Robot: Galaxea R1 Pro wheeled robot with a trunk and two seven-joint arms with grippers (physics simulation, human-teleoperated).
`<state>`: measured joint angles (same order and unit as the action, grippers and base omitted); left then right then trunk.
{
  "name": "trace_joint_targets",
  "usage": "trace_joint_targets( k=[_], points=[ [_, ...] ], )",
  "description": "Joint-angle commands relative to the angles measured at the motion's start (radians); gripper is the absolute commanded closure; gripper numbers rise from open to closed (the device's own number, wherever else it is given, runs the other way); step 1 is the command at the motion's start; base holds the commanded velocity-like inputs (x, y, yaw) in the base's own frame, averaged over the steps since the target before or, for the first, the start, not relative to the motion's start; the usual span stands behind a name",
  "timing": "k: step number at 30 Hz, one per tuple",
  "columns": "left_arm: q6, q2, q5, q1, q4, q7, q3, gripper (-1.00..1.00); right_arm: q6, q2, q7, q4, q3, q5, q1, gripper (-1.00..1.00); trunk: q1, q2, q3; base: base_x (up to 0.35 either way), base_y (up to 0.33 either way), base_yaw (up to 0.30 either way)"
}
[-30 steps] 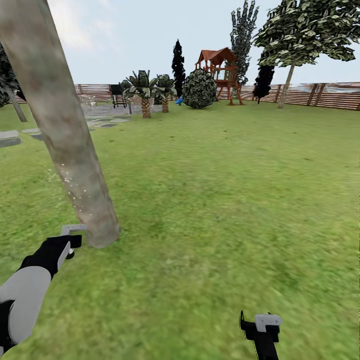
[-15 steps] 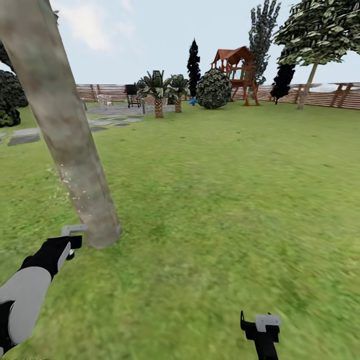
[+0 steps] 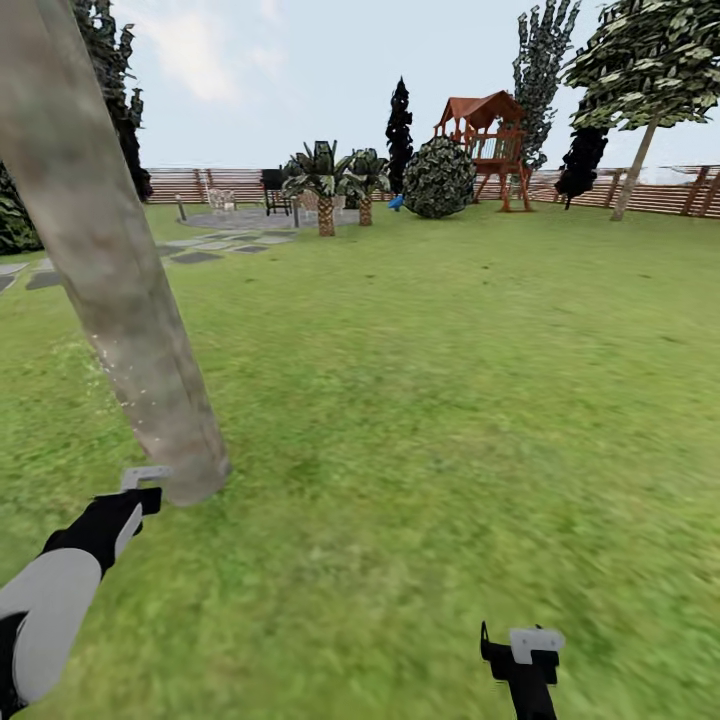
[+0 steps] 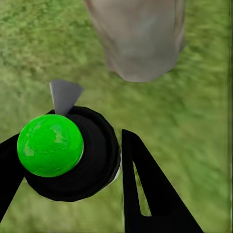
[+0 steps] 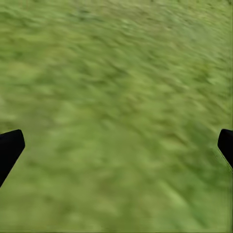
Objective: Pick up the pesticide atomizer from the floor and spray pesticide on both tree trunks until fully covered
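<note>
Our left gripper is clenched around the pesticide atomizer, its green cap and grey nozzle between the black fingers. At the lower left of the head view the nozzle sits just beside the base of the tree trunk, where pale specks of pesticide dot the bark. Our right gripper hangs spread wide over the lawn, grasping nothing. We can read no label or writing.
</note>
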<state>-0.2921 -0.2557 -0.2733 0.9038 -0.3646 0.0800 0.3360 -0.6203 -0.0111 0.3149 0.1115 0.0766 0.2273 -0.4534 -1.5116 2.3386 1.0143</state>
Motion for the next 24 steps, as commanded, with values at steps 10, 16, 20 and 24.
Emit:
trace_joint_targets(
  k=[10,16,20,24],
  points=[
    [0.036,0.0,0.031,-0.023,0.02,0.054,0.006,1.0,-0.002,0.0,0.003,-0.001,0.007,0.01,-0.001,-1.0,0.0,0.0,0.001,0.264,-0.175,0.132],
    [0.036,0.002,0.035,-0.031,0.019,0.067,0.006,1.0,-0.002,0.0,0.003,-0.001,0.006,0.01,-0.001,-1.0,0.0,0.0,0.001,0.273,-0.17,0.259],
    [0.039,0.004,0.086,-0.033,0.022,0.084,0.006,1.0,-0.003,0.0,0.003,-0.001,0.006,0.01,-0.001,-1.0,0.0,0.0,0.001,0.273,-0.17,0.148],
    [0.04,0.003,0.12,-0.065,0.021,0.084,0.006,1.0,-0.003,0.0,0.002,-0.001,0.006,0.012,-0.001,-1.0,0.0,0.0,0.001,0.256,-0.179,0.008]
  ],
)
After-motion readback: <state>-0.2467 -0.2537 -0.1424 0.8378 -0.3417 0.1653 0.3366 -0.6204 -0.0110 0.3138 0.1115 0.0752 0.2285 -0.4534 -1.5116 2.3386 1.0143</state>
